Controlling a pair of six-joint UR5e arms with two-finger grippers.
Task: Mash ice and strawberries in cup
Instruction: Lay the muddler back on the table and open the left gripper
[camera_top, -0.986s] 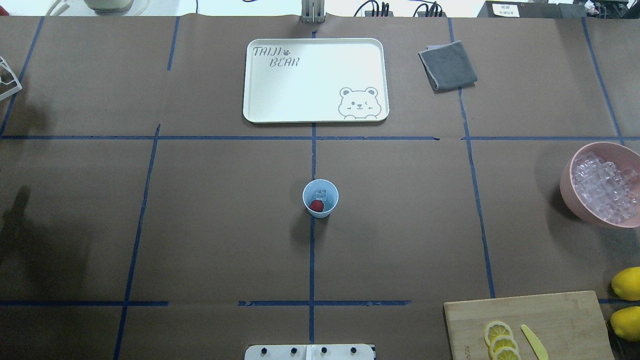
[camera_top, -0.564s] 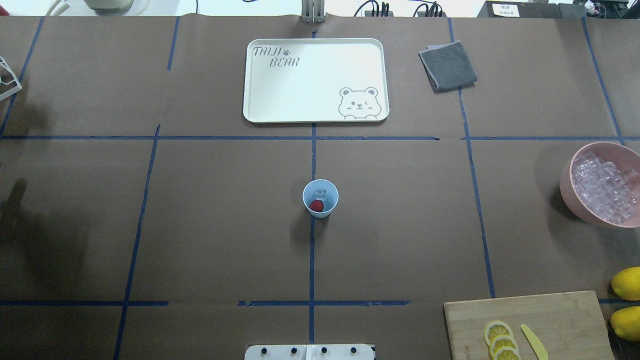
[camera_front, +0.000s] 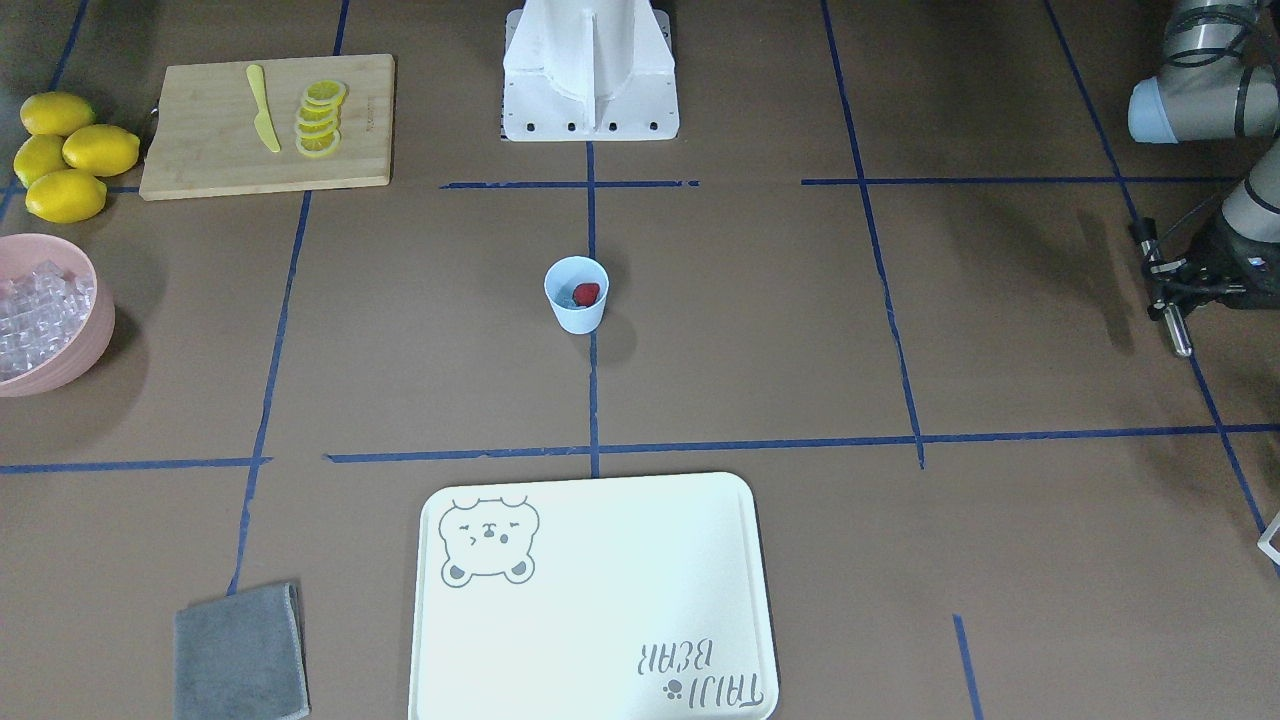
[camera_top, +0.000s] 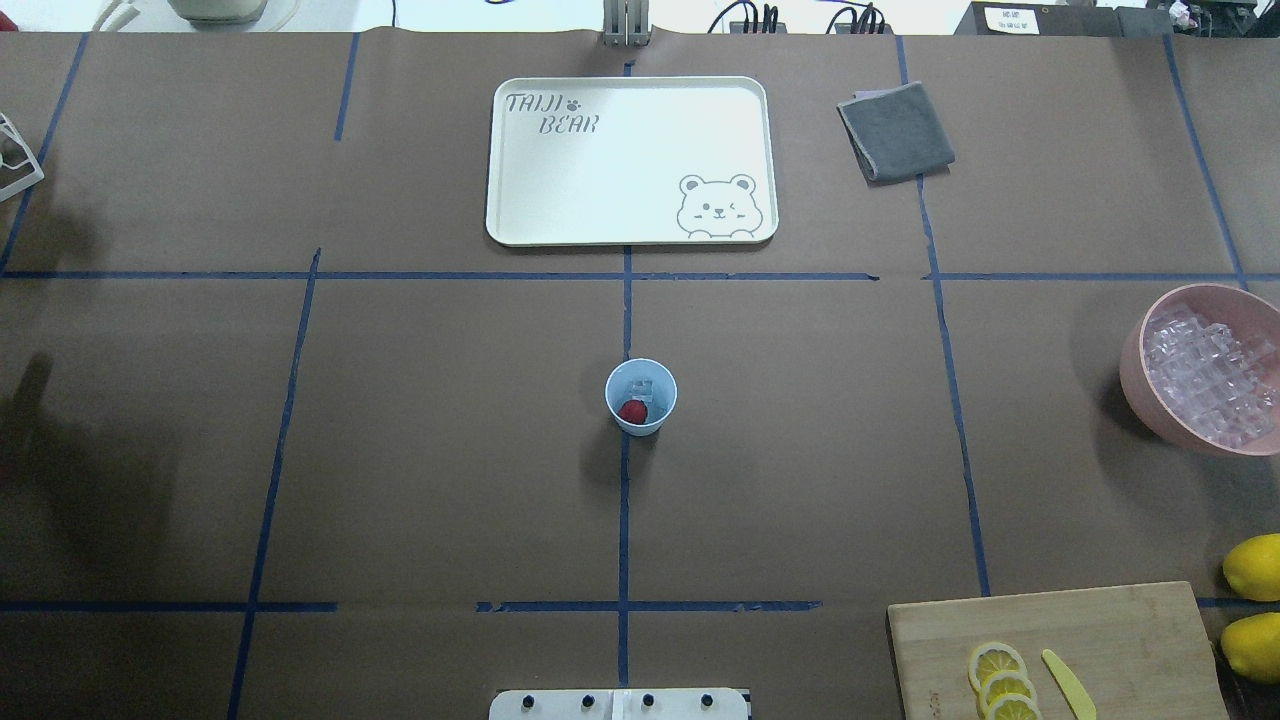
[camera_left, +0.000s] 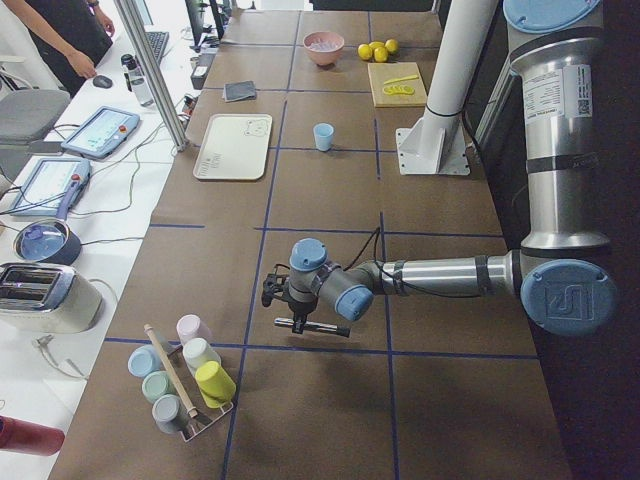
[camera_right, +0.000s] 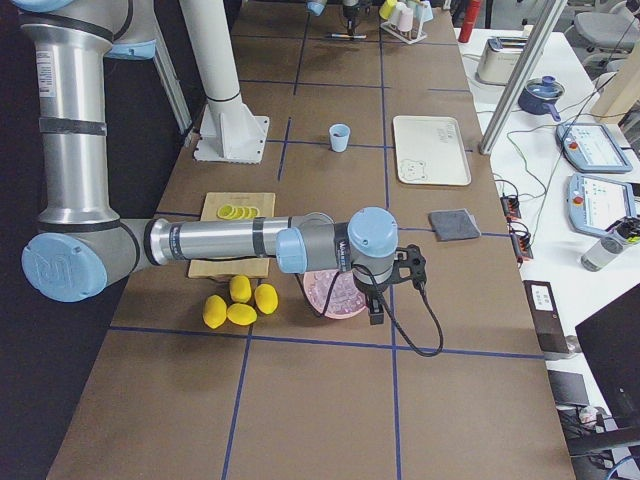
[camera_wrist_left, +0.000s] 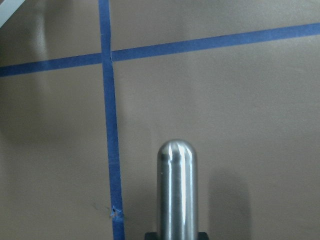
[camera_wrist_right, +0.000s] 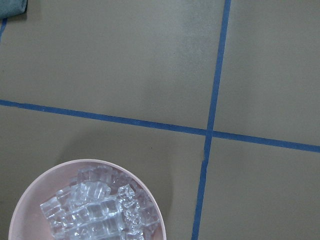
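The pale blue cup (camera_top: 641, 397) (camera_front: 576, 295) stands upright at the table's middle. Inside it lie a red strawberry (camera_top: 632, 411) (camera_front: 587, 293) and a little clear ice (camera_top: 641, 386). My left gripper (camera_front: 1172, 290) (camera_left: 300, 308) hovers far off at the table's left end, shut on a steel rod with a rounded tip (camera_wrist_left: 176, 192) (camera_front: 1180, 335). My right gripper (camera_right: 376, 308) shows only in the exterior right view, above the pink bowl of ice cubes (camera_wrist_right: 95, 212) (camera_top: 1205, 375). I cannot tell whether it is open or shut.
A cream bear tray (camera_top: 630, 160) and a folded grey cloth (camera_top: 896, 131) lie at the far side. A wooden board (camera_top: 1060, 650) holds lemon slices and a yellow knife, with whole lemons (camera_front: 65, 155) beside it. A rack of cups (camera_left: 185, 380) stands near the left gripper.
The arm's shadow at the overhead view's left edge shifts slightly. The cup, strawberry and ice have not moved.
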